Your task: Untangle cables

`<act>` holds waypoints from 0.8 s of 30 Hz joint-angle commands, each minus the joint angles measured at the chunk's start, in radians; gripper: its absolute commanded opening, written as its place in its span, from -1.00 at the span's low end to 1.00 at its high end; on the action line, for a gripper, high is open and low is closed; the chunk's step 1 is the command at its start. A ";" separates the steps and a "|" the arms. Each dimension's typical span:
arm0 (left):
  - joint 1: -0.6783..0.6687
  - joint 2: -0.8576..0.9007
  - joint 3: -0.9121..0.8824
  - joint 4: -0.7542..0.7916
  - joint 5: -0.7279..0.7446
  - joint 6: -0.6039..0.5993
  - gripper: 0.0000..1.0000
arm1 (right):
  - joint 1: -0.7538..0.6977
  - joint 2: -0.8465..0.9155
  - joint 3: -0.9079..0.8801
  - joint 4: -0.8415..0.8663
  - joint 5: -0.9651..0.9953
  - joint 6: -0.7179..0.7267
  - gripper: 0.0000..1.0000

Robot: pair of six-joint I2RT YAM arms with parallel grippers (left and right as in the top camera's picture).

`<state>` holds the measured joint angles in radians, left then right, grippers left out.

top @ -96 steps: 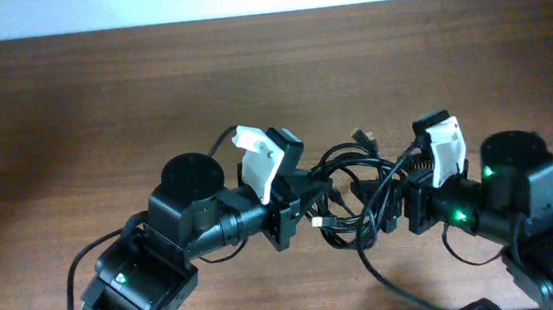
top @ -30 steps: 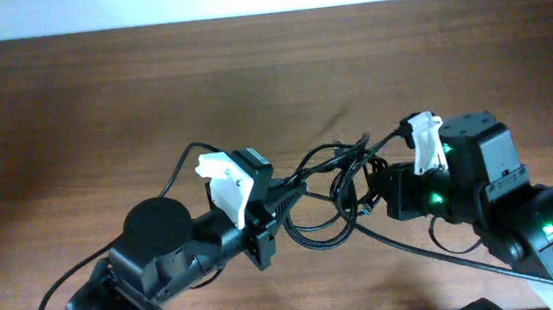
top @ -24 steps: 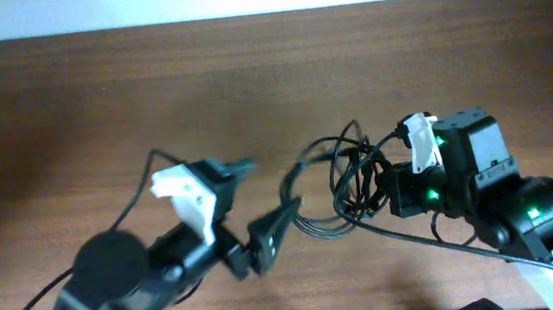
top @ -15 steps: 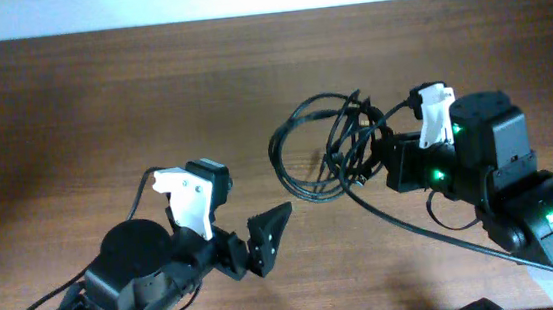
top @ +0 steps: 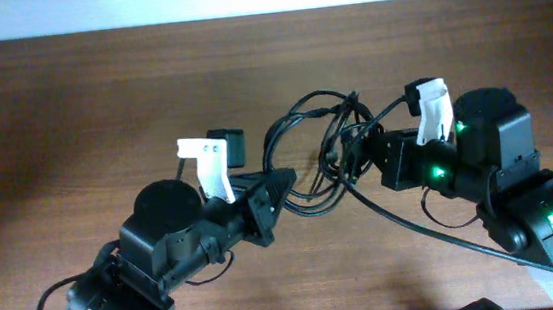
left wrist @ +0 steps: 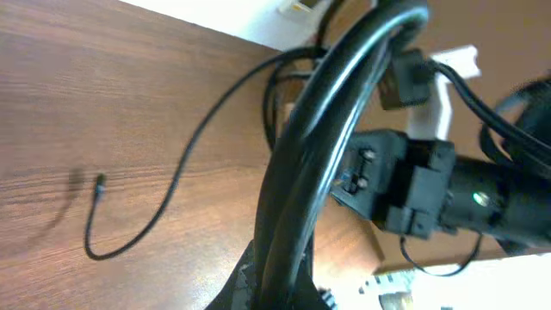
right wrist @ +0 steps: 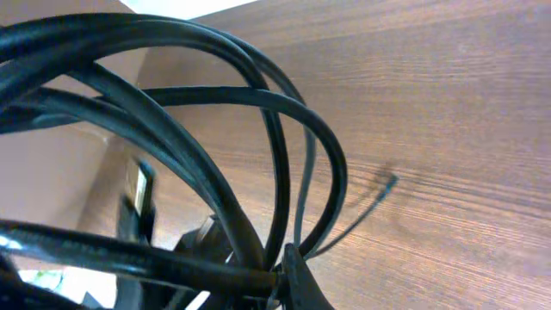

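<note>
The cables (top: 335,160) form a bundle of black loops hanging above the brown table between my two arms. My left gripper (top: 277,183) is shut on the bundle's left loops. In the left wrist view these cables (left wrist: 318,146) run thick and dark from my left gripper (left wrist: 280,297) up across the frame. My right gripper (top: 355,154) is shut on the right side of the bundle. The right wrist view is filled with crossing cables (right wrist: 198,164), which meet at my right gripper (right wrist: 288,280). A thin cord (left wrist: 146,224) droops from the bundle, its end above the table.
The wooden table (top: 71,103) ends at a pale strip along the far edge (top: 244,15). A thicker black wire (top: 434,239) trails from the right arm toward the front right. The right arm's body (left wrist: 430,185) stands close beside the bundle.
My left gripper let go of the cables, swung away to the front left wide open, then came back and shut on the left loops. The right gripper was open at first, then shut on the cables.
</note>
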<state>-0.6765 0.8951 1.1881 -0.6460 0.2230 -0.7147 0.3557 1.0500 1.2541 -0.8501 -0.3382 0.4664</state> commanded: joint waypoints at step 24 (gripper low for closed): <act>0.003 -0.125 0.042 -0.313 -0.306 0.678 0.98 | -0.003 -0.011 0.028 -0.074 0.129 -0.072 -0.92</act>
<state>-0.6739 0.7750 1.2091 -0.9821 -0.0799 -0.0418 0.3565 1.0443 1.2606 -0.9257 -0.1757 0.4133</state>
